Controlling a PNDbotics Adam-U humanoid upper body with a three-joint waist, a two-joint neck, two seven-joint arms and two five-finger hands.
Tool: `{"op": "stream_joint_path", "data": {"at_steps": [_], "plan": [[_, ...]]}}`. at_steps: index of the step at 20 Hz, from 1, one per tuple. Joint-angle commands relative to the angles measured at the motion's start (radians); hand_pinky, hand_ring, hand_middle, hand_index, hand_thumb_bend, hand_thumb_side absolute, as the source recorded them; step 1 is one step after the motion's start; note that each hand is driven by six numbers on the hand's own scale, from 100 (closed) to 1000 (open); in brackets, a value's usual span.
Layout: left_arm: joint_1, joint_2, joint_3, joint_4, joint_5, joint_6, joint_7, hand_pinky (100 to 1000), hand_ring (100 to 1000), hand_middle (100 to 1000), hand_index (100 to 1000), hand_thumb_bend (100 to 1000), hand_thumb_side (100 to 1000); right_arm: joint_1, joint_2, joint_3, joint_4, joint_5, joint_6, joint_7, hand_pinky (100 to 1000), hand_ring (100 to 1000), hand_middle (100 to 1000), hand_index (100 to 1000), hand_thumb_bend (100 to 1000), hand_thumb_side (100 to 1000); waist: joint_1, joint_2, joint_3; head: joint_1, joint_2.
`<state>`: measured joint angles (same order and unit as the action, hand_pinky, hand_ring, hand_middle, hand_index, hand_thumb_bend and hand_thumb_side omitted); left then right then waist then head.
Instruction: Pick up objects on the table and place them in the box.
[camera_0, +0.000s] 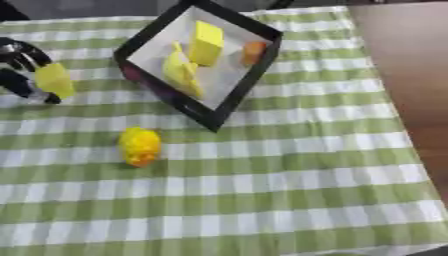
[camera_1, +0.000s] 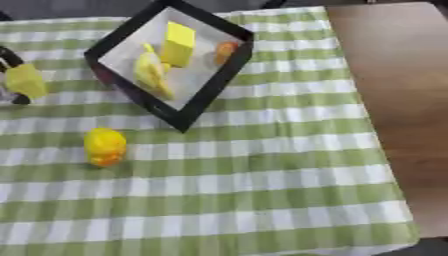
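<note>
A black-rimmed box (camera_0: 254, 82) with a white floor sits tilted at the back of the green checked cloth. Inside it lie a yellow block (camera_0: 207, 43), a yellow banana-like piece (camera_0: 181, 73) and a small orange thing (camera_0: 254, 51). At the far left edge my left hand (camera_0: 19, 67) is curled round a yellow-green object (camera_0: 54, 79), held just above the cloth, left of the box. A yellow toy with an orange underside (camera_0: 139, 146) lies on the cloth in front of the box. My right hand shows in neither view.
Brown bare tabletop (camera_1: 398, 100) runs along the right side beyond the edge of the cloth (camera_0: 262, 190). The cloth stretches wide in front and to the right of the box.
</note>
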<state>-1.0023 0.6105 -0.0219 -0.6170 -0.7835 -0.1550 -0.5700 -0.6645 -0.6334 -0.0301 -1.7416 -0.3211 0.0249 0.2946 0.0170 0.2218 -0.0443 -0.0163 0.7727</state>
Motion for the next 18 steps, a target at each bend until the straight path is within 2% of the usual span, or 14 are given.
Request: {"op": "stream_joint_path", "data": {"at_steps": [1, 2, 3, 6, 10, 11, 12, 18], "plan": [[-0.018, 0.017, 0.005, -0.009, 0.008, 0.007, 0.015, 835, 725, 678, 769, 514, 100, -0.018, -0.023, -0.008, -0.002, 0.007, -0.001, 0.006, 1000, 797, 690, 829, 100, 432, -0.011, 0.0, -0.001, 0.004, -0.003], [-0.018, 0.016, 0.005, -0.009, 0.01, 0.009, 0.018, 827, 710, 658, 751, 463, 100, -0.019, -0.023, -0.008, -0.002, 0.007, -0.001, 0.006, 1000, 797, 690, 829, 100, 432, -0.011, 0.0, -0.001, 0.004, -0.003], [-0.018, 0.015, 0.005, -0.009, 0.013, 0.012, 0.02, 820, 698, 658, 751, 463, 100, -0.019, -0.023, -0.008, -0.001, 0.008, -0.001, 0.007, 1000, 797, 690, 829, 100, 431, -0.011, 0.0, -0.002, 0.004, -0.003], [-0.019, 0.013, 0.0, -0.011, 0.02, 0.017, 0.019, 800, 657, 595, 691, 372, 100, -0.019, -0.023, -0.008, 0.001, 0.009, -0.002, 0.008, 1000, 797, 691, 829, 100, 434, -0.01, 0.0, -0.001, 0.005, -0.003], [-0.029, 0.012, -0.007, -0.033, 0.03, 0.014, 0.01, 788, 629, 556, 650, 336, 100, -0.018, -0.023, -0.008, 0.002, 0.008, -0.002, 0.009, 1000, 798, 691, 830, 100, 434, -0.01, -0.003, 0.002, 0.003, -0.003], [-0.034, 0.013, -0.009, -0.043, 0.033, 0.013, 0.007, 784, 624, 551, 641, 264, 101, -0.017, -0.023, -0.008, 0.003, 0.008, -0.003, 0.008, 1000, 798, 691, 830, 100, 443, -0.01, -0.005, 0.003, 0.002, -0.003], [-0.042, 0.014, -0.013, -0.057, 0.035, 0.01, 0.005, 782, 620, 544, 636, 329, 100, -0.017, -0.023, -0.009, 0.003, 0.007, -0.003, 0.008, 1000, 797, 691, 829, 100, 432, -0.009, -0.007, 0.005, 0.0, -0.003], [-0.096, 0.004, -0.052, -0.17, 0.052, -0.022, -0.009, 777, 610, 531, 619, 325, 100, -0.015, -0.023, -0.01, 0.002, 0.001, -0.003, 0.003, 1000, 797, 692, 829, 100, 426, -0.009, -0.019, 0.009, -0.017, -0.003]]}}
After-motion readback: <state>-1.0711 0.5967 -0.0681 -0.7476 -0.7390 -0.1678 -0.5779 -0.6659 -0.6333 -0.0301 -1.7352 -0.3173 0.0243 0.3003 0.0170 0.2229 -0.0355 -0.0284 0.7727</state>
